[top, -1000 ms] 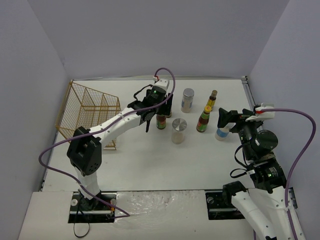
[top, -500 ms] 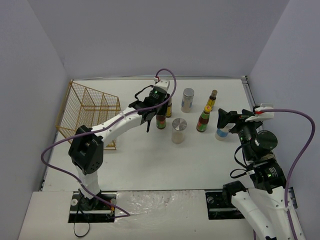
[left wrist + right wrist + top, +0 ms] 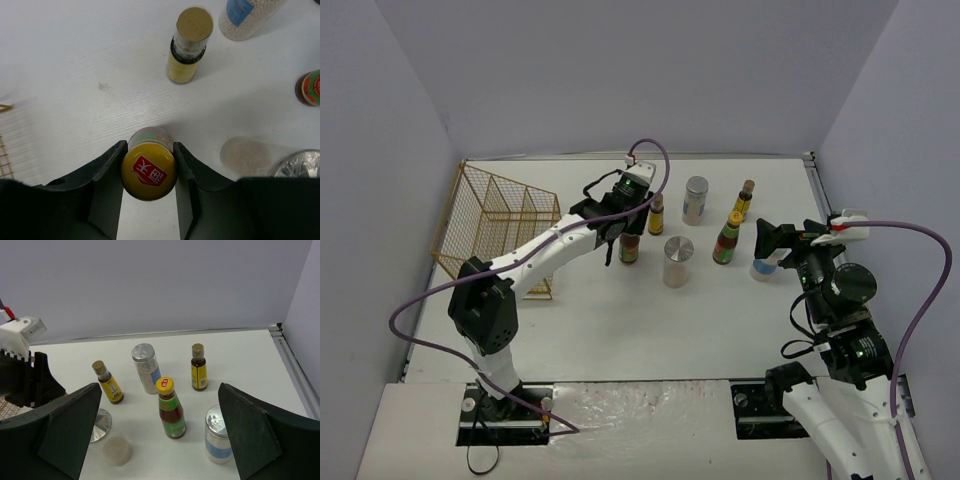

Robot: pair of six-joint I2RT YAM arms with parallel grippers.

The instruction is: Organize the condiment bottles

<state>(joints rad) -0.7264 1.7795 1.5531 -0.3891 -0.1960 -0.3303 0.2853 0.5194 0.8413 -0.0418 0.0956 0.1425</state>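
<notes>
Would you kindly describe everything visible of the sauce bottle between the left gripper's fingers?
The sauce bottle has a round yellow cap bearing a red-and-white logo. The top view shows dark reddish contents and a green label below it. It is upright, clamped near its top between the black fingers of the left gripper. In the top view it is left of a silver-lidded jar, apart from it; whether its base touches the table cannot be told.
</notes>
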